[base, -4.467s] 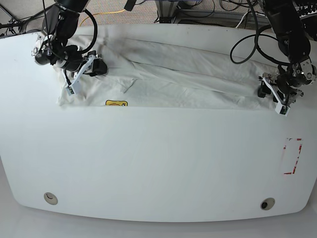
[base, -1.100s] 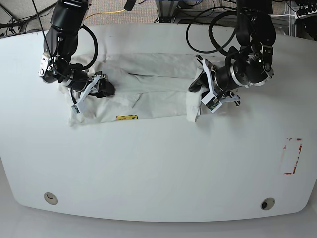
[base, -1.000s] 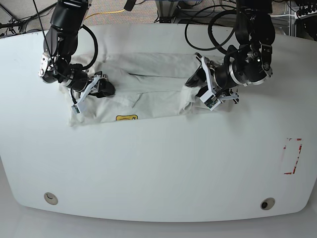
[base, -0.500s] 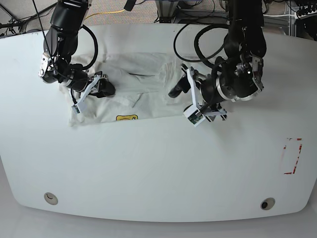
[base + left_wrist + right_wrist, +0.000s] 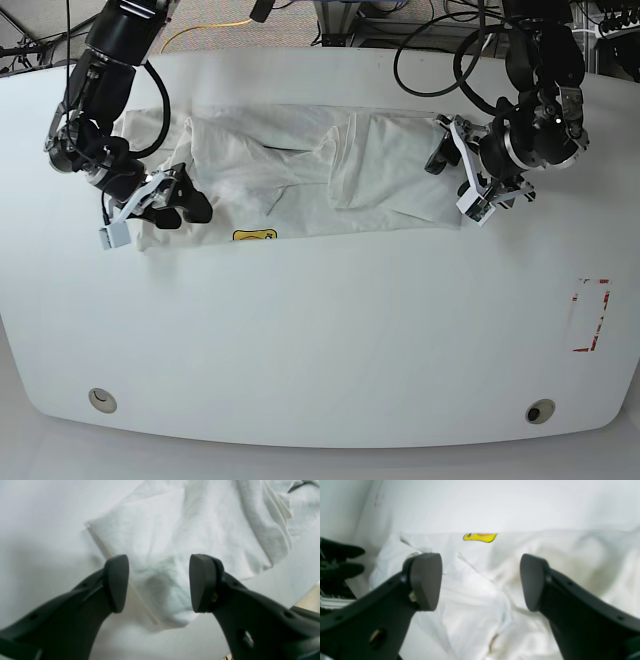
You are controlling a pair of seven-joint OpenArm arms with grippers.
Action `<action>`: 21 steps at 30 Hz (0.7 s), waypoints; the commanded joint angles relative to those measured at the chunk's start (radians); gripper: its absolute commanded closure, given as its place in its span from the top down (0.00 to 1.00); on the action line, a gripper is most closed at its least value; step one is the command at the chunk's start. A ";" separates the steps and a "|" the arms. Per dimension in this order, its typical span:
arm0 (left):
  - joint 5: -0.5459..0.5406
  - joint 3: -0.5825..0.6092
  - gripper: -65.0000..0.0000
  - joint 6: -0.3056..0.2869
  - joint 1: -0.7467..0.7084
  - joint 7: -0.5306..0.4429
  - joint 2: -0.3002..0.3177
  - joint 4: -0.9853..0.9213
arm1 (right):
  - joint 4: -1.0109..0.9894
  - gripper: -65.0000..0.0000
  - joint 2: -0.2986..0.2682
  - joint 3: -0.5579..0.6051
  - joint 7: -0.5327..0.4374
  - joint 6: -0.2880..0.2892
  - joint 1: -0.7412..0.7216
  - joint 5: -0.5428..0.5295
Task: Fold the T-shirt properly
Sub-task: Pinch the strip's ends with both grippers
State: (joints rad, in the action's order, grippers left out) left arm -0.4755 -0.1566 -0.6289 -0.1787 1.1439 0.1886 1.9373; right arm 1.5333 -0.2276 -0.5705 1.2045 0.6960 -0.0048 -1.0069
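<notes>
T-shirt (image 5: 320, 170) bunched on table (image 5: 320, 340); yellow logo (image 5: 256, 236) unreadable. Left fingers (image 5: 117, 582), right fingers (image 5: 426, 580) spread, empty.

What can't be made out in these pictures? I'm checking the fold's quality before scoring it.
- T-shirt: layers under the folded-in flap are hidden by the cloth itself in the base view.
- Yellow logo: too small to read in the base view; blurred and cut by a fold in the right wrist view.
- Left wrist view: the left gripper blocks parts of the cloth's edges.
</notes>
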 commanded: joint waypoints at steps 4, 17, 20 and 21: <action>-0.015 -0.002 0.55 -0.004 -0.057 -0.095 0.035 -0.035 | -0.113 0.73 -0.083 -0.156 -0.012 0.002 -0.011 -0.039; -0.016 -0.007 0.55 -0.004 -0.031 -0.101 0.033 -0.151 | -0.400 0.72 -0.194 -0.224 -0.018 0.002 -0.011 0.020; -0.016 -0.007 0.55 -0.004 -0.023 -0.101 0.033 -0.151 | -0.396 0.72 -0.157 -0.224 -0.018 0.002 -0.014 0.086; -0.016 -0.007 0.55 -0.004 -0.022 -0.101 0.032 -0.151 | -0.396 0.72 -0.141 -0.224 -0.018 0.002 -0.014 0.104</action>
State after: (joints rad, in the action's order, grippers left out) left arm -0.4786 -0.1608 -0.6292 -0.2070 1.0569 0.2142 1.7721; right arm 1.1263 -0.3771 -0.7948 1.1809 0.6975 -0.0082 -0.9333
